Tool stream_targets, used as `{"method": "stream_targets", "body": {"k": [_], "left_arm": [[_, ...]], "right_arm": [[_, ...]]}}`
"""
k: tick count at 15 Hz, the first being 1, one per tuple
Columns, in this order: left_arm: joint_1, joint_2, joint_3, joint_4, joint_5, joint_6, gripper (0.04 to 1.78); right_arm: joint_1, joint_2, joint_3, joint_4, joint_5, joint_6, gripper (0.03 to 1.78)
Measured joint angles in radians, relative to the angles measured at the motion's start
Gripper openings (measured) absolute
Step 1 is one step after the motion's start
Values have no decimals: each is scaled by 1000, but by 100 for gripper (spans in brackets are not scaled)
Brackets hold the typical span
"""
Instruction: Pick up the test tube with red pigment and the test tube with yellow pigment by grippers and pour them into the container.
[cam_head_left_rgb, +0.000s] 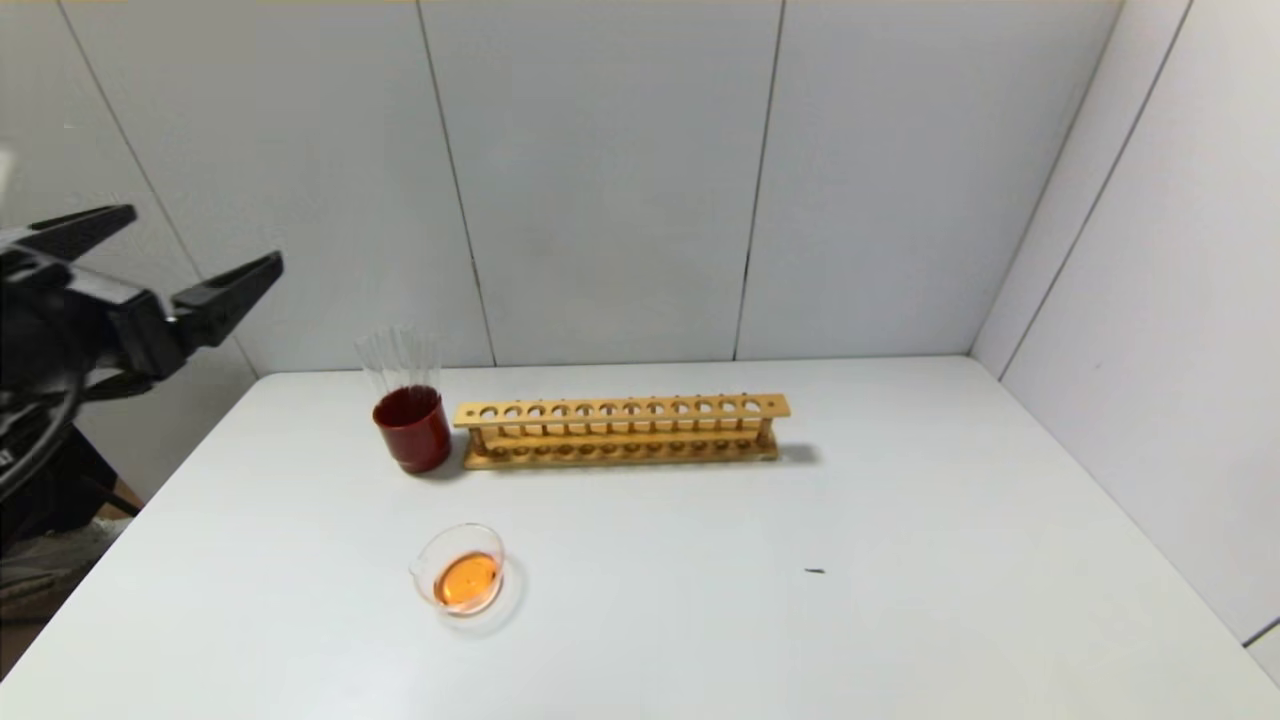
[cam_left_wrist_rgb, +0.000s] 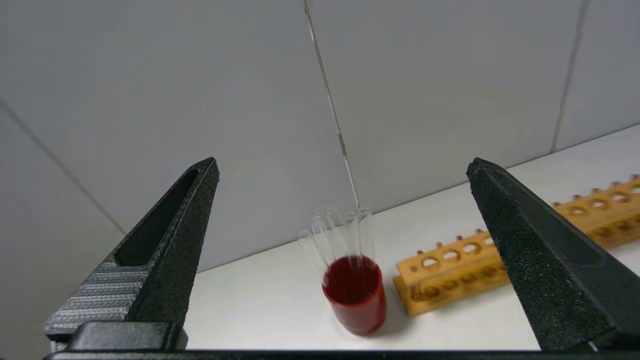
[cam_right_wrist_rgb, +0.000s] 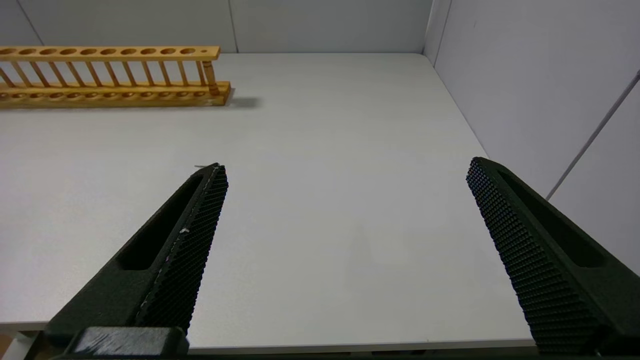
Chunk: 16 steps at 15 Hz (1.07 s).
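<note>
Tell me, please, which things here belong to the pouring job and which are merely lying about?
Job:
- container, holding orange liquid
- left end effector, open, raised at the table's left
- right end effector, open, above bare table

Lying about:
- wooden rack, empty
- red cup holding clear tubes
- small dark speck

You get bright, even light from above; the rack (cam_head_left_rgb: 622, 430) throws a short soft shadow rightward on the worktop (cam_head_left_rgb: 900, 560). The clear tubes (cam_left_wrist_rgb: 340, 235) look blurred.
</note>
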Motion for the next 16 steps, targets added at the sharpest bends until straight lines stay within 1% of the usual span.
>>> {"method": "stream_targets", "body": {"k": [4,6,7,9,10,12,13,14,16], "left_arm": [[-3,-461,216,149,-20,-56,175],[-10,-642,362,159,-24,-89,175],[-13,-695,405,153,-22,-97,175],[-18,-824,489,141,25,-92,175],[-16,-877,524,140,61,-66,175],[-5,-975,571,170,106,-22,175],[0,-1020,583,212,136,-19,175],[3,-1060,590,272,184,-19,175],[8,-1125,597,436,293,-22,175]], "right_arm": [[0,0,0,0,0,0,175],[0,0,0,0,0,0,175],[0,0,0,0,0,0,175],[0,0,0,0,0,0,175],[0,0,0,0,0,0,175],[0,0,0,0,0,0,175],[0,0,0,0,0,0,175],[0,0,0,0,0,0,175],[0,0,0,0,0,0,175]]}}
